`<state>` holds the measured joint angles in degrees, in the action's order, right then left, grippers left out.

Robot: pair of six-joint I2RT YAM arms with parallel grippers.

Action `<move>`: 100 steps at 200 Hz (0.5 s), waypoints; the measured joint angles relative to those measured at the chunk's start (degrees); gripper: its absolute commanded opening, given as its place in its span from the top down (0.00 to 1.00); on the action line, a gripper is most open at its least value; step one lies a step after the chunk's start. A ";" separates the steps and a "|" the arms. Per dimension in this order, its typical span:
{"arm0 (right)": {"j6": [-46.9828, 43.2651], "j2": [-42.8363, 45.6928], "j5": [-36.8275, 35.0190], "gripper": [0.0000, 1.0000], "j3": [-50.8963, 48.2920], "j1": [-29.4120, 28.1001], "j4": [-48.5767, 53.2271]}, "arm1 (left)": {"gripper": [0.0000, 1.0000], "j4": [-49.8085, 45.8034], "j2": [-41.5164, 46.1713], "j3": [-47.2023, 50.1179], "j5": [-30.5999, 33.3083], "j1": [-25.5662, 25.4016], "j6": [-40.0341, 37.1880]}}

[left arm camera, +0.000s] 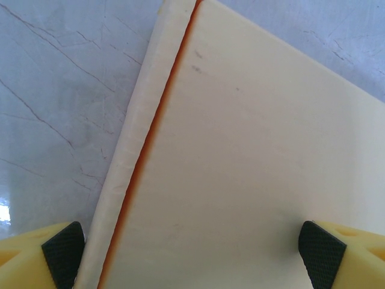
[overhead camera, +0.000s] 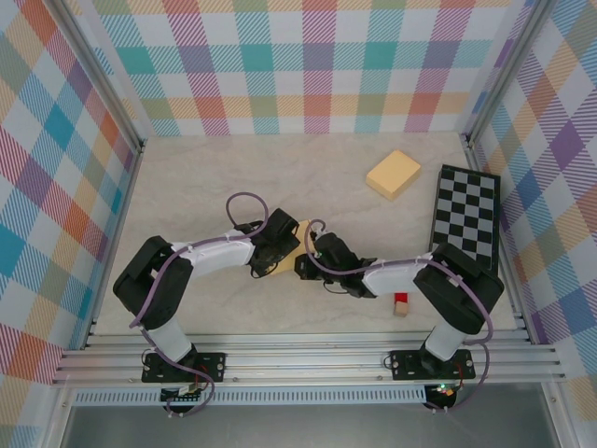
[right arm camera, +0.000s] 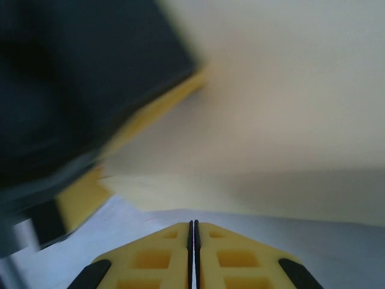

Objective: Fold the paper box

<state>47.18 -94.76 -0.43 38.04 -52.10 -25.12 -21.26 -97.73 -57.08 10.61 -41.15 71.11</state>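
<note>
The bench carries two robot arms, the left arm and the right arm, with two grippers, the left gripper and the right gripper. There is one nearly closed paper box in the middle. At the far right there is one closed cream box, and at the right one checkered board. At the near right are two small pieces, one red block and one tan block.

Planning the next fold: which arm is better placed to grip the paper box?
Likely left: the left claw hangs open over the paper box; the right claw is shut beside it.
</note>
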 measured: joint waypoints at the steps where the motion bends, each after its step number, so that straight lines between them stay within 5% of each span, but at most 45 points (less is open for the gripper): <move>1: 0.04 0.00 0.00 0.88 0.00 -0.24 -0.22 | 0.06 -0.02 0.00 -0.02 0.00 0.00 0.00; 100: 14.12 -12.02 -0.79 0.90 0.33 -3.54 -19.26 | 0.06 -0.13 -0.20 -0.17 -0.04 0.04 0.04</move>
<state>61.30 -106.78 -1.21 38.37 -55.64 -44.38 -21.39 -97.93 -57.25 10.57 -41.10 71.16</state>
